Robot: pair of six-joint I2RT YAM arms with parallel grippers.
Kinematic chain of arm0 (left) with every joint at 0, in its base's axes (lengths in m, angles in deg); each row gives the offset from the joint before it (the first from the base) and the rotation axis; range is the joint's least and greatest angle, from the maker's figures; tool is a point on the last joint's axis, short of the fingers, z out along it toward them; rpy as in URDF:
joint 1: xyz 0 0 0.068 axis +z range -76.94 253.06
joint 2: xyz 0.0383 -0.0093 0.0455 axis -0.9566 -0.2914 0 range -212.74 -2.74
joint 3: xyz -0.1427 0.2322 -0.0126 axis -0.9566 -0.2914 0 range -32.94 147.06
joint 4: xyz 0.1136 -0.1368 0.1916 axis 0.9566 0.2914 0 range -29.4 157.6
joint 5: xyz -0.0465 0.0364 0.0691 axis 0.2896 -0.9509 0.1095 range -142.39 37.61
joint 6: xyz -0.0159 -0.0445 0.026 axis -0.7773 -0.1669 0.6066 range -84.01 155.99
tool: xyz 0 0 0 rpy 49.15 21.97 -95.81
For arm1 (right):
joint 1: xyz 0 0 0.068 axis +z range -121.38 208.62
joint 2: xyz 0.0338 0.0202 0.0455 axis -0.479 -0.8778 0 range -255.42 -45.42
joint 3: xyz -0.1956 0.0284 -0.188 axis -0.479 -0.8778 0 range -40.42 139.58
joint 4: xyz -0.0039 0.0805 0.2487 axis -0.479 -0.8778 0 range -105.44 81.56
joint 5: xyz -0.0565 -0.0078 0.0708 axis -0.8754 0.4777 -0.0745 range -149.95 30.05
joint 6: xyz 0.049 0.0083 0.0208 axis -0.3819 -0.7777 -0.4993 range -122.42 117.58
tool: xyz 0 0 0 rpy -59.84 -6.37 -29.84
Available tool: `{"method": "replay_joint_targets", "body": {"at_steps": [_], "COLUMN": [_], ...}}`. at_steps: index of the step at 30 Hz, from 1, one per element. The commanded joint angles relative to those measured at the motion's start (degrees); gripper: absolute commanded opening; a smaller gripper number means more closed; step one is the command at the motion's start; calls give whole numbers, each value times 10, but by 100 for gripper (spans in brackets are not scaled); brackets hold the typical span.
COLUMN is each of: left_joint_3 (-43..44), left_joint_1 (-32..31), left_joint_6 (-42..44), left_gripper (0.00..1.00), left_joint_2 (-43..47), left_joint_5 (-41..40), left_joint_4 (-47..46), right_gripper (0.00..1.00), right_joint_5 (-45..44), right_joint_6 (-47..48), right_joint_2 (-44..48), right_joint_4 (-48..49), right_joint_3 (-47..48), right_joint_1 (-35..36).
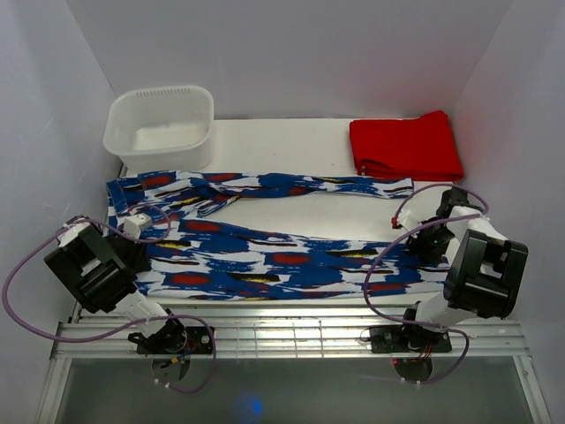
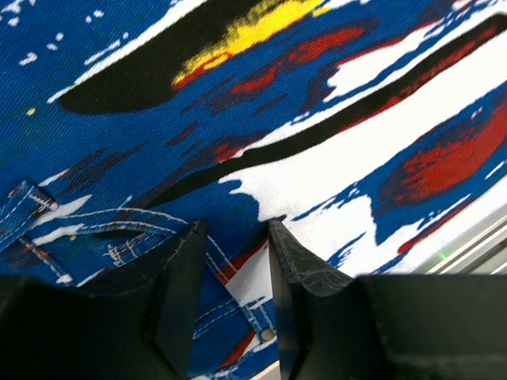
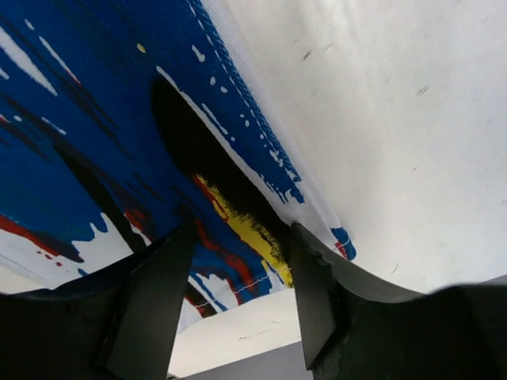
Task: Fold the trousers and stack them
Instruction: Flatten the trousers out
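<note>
White walls box in the white table (image 1: 291, 141), with a white basin (image 1: 159, 124) at the far left and a folded red garment (image 1: 406, 146) at the far right. The trousers (image 1: 265, 256) lie spread between my two arms, long axis running left to right, waist at the left and hems at the right.

My left tool (image 2: 234, 229) sits down on the waist end by the pocket stitching. Its jaws are part open, and I cannot tell whether they pinch cloth. My right tool (image 3: 242, 233) is at the near leg's hem, its jaws clearly apart and straddling the printed edge without clamping it.

Each arm is at its own end, so I judge the fold turns on carrying one leg across that axis onto the other.
</note>
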Motion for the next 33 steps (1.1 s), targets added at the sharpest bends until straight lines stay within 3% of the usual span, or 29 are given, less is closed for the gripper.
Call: {"method": "replay_joint_targets", "body": {"at_steps": [1, 4, 6, 10, 12, 13, 18, 22, 26, 29, 30, 31, 33], "left_joint_3": [-19, 15, 76, 153, 155, 148, 108, 101, 116, 110, 109, 109, 104], "left_joint_1": [24, 40, 39, -14, -67, -86, -189, -216, -226, -231, -231, -232, -232], "left_joint_6": [62, 106, 114, 75, 27, -39, -202, -295, -338, -342, -342, -342, -333], "left_gripper": [48, 47, 56, 67, 69, 71, 72, 71, 71, 69, 65, 62, 49], "left_joint_2": [29, 34, 34, 45, 63, 70, 50, 6, -40, -60, -64, -68, -78], "left_joint_5": [-62, -39, 37, 154, 179, 191, 169, 143, 121, 92, 78, 67, 37], "left_joint_4": [-2, 38, 75, 118, 85, 38, -105, -199, -220, -233, -235, -235, -231], "right_gripper": [57, 57, 62, 76, 79, 80, 82, 87, 89, 77, 68, 50, 32], "right_joint_5": [-79, -62, -18, 128, 152, 157, 103, 63, 51, 24, 17, 6, -7], "right_joint_6": [53, 110, 116, 31, -46, -68, -141, -133, -115, -102, -100, -99, -89], "right_joint_2": [19, 61, 77, 43, 10, -29, -139, -227, -269, -296, -302, -305, -287], "right_joint_4": [-18, -68, -87, -87, -68, -45, 53, 111, 139, 148, 143, 141, 141], "right_joint_3": [-73, -82, -34, 126, 218, 243, 328, 351, 355, 346, 344, 340, 312], "right_joint_1": [-28, -53, -57, -43, -19, 2, 73, 108, 137, 149, 151, 152, 150]}}
